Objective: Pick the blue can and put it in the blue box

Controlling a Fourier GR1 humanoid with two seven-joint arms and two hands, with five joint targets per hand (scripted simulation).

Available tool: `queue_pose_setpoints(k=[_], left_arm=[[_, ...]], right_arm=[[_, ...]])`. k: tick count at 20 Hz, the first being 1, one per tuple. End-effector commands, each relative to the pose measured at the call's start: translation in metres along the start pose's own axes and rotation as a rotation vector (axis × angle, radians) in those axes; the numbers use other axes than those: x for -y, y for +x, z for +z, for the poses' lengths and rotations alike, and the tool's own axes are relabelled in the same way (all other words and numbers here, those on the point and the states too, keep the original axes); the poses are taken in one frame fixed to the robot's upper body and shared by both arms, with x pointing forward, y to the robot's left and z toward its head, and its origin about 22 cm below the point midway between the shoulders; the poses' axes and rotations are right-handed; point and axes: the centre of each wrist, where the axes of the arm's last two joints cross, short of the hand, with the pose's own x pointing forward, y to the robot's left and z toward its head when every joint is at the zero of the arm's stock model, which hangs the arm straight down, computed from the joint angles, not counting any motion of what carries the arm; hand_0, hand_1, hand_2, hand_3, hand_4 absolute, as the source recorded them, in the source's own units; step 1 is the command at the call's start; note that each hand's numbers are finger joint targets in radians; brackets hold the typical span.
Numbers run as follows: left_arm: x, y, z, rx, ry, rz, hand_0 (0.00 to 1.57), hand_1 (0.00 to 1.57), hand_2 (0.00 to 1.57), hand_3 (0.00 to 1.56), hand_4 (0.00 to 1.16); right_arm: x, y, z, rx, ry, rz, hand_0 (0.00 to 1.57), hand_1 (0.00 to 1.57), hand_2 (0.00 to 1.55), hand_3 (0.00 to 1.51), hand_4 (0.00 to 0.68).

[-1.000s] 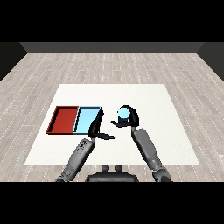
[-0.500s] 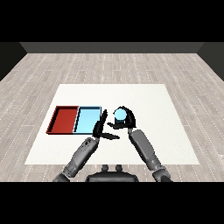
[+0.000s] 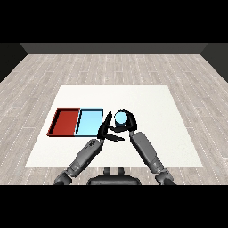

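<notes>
Head view, looking down across a white table (image 3: 147, 95). Landmark: blue tray (image 3: 89, 122), lying flat on the left part of the table, with a red tray (image 3: 66, 121) touching its left edge.

Just right of the blue tray: blue can (image 3: 120, 117), seen from above as a pale blue round top, so long axis apparently upright. Wrapped by the right hand (image 3: 126, 125), black fingers curling over and around both sides of it. Hard to tell whether lifted or resting on the table; judged to be held slightly above the surface.

Between the can and the blue tray's right edge: left hand (image 3: 106, 129), fingers straight and spread, holding nothing, fingertips pointing up and to the right, toward the can. Appears close to or brushing the right hand's thumb; contact not certain.

Key relation: blue tray directly left of the held can, near but not under it. Can not yet over the tray. Next move, as a judgement: short sideways carry leftward by the right hand, bringing the can to the open left hand to hand it over. Left hand nearer the tray, yet the right hand has the can. Risk, as a judgement: the two hands clashing at the handover.
</notes>
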Motion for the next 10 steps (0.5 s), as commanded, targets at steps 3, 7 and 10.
queue_pose_setpoints(k=[3,7,10], left_arm=[[-0.002,-0.012,-0.003,-0.012,-0.015,0.006,0.00,0.00,0.00,0.00,0.00],[0.010,0.000,-0.003,-0.022,-0.006,-0.021,0.00,0.00,0.00,0.00,0.00],[0.006,-0.003,0.005,-0.025,0.003,-0.038,0.00,0.00,0.00,0.00,0.00]], right_arm=[[-0.009,0.007,0.009,0.004,0.011,-0.015,1.42,1.42,1.45,1.37,0.557],[-0.020,-0.001,-0.011,0.014,0.033,-0.020,1.43,1.43,1.46,1.38,0.550],[-0.009,0.002,0.005,0.017,0.019,-0.026,1.43,1.43,1.46,1.38,0.552]])
